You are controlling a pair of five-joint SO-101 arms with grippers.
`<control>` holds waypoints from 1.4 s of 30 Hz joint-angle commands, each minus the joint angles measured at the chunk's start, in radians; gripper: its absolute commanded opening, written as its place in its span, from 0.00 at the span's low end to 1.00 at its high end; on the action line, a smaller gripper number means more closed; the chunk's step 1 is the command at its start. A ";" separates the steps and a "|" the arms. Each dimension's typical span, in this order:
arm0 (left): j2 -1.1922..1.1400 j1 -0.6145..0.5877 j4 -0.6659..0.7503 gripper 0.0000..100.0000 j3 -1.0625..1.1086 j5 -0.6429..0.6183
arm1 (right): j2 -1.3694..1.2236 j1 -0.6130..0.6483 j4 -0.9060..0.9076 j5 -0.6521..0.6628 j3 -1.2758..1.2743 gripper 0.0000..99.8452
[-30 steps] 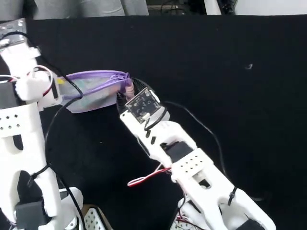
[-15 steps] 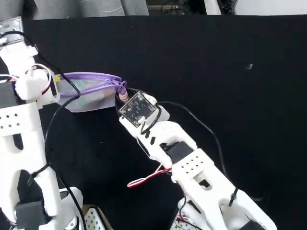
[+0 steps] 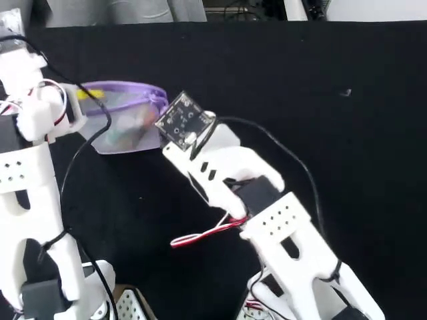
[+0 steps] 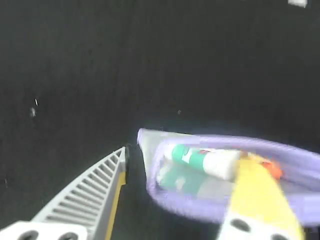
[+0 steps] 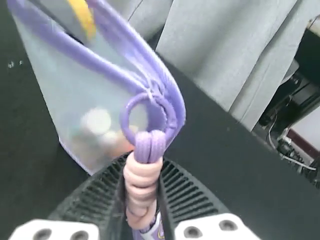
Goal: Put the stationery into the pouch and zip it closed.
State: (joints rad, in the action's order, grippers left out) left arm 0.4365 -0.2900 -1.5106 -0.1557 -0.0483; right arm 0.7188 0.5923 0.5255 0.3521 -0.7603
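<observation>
pouch (image 3: 123, 127) holding stationery (image 4: 200, 159), right hand (image 5: 141, 187) pinching zip cord (image 5: 142, 175)

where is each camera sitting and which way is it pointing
High view: fixed above, looking down on the table; left arm and right arm flank the pouch.
Left wrist view: on the left arm, looking into the pouch past the spread fingers of the left gripper.
Right wrist view: on the right arm, facing the zipper pull clamped in the right gripper.
Shared: all three show the pouch.
</observation>
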 commanded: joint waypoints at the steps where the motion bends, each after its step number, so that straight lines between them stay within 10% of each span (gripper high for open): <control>1: 0.017 -0.001 0.021 0.44 -0.137 0.000 | 0.010 0.012 0.087 -0.005 0.193 0.01; 19: 0.008 -0.001 -0.064 0.44 -0.259 0.000 | -0.535 -0.339 0.310 -0.201 0.710 0.01; 42: 0.017 0.002 0.029 0.44 0.002 -0.002 | -0.469 -0.552 0.603 -0.104 1.033 0.01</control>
State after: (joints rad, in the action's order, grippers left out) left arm 0.4365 -0.2900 -1.5044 -0.1527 -0.0468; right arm 0.1726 0.0598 1.0656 0.2340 0.0852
